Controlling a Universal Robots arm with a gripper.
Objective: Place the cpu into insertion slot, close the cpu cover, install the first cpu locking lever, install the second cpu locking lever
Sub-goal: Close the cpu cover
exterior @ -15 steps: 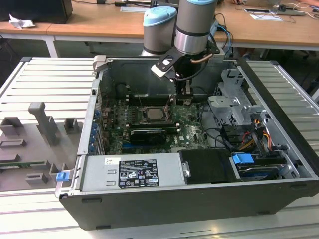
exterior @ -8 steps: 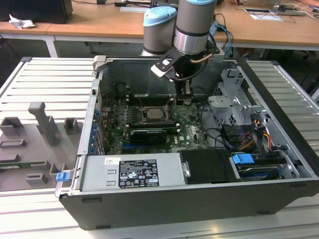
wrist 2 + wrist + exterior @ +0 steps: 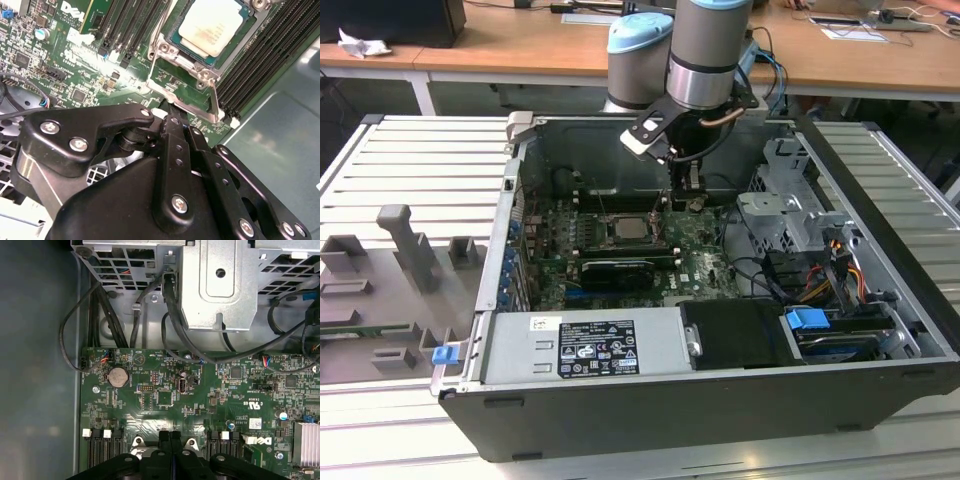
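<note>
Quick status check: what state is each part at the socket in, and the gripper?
cpu: seated in the insertion slot, face up.
cpu cover: open, not over the chip.
gripper: fingers together, tips by the cover's edge.
computer case: side panel off.

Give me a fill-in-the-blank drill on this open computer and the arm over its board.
1. The cpu lies in the insertion slot, silver face ____.
2. The cpu cover is flipped ____, its window framing green board beside the chip.
3. The gripper has its jaws ____, with the tips by the cover's edge.
4. In the first wrist view, a round coin ____ sits on the motherboard.

Missing words: up; open; shut; battery.
</note>
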